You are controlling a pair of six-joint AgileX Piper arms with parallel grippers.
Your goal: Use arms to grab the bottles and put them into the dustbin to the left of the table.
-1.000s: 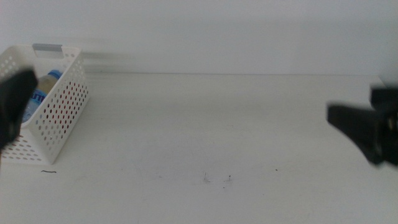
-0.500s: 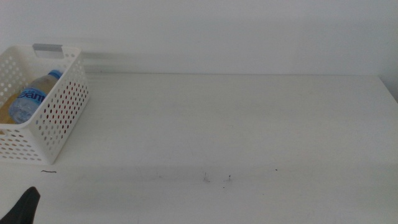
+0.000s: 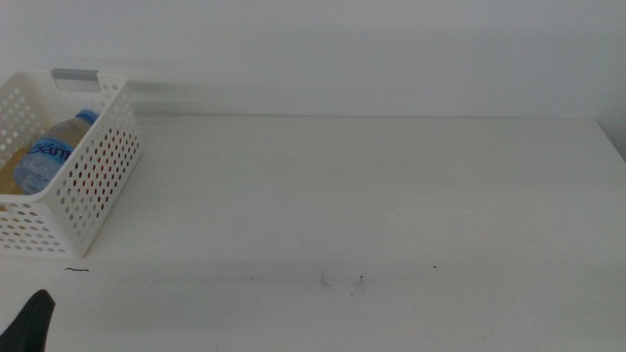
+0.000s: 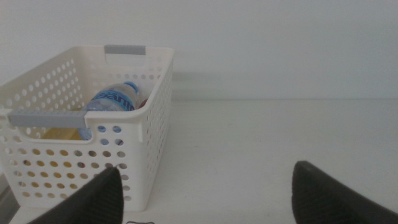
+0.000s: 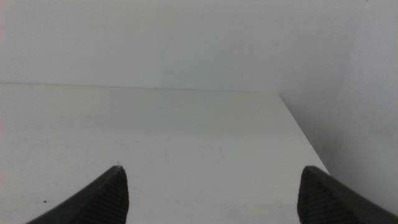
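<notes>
- Bin (image 3: 93, 181) stands at the far left of the desk (image 3: 372, 196) in the middle view; it is white, with holes in its walls and a grey handle (image 3: 74, 74) on its back edge.
- Inside the bin I see the water bottle (image 3: 51, 153), lying tilted with its blue cap toward the back wall.
- Beside the water bottle, lower in the bin, something yellow (image 3: 10, 178) shows; I take it for the tea bottle, but only a small part is visible.
- From the left wrist view the bin (image 4: 149, 118) is close in front of my left gripper (image 4: 205, 190), and the water bottle (image 4: 112, 99) lies against the wall of the bin; the yellow thing (image 4: 59, 133) shows behind the near handle.
- The can I cannot find with certainty; only a dark reddish trace shows next to the water bottle cap.
- My left gripper has its jaws wide apart and holds nothing. In the middle view only one dark tip (image 3: 31, 321) of it shows at the bottom left corner, near the front of the bin but not touching.
- My right gripper (image 5: 214, 193) also has its jaws wide apart and holds nothing. It hangs over bare desk (image 5: 155, 137) near the right edge, well apart from the bin.
</notes>
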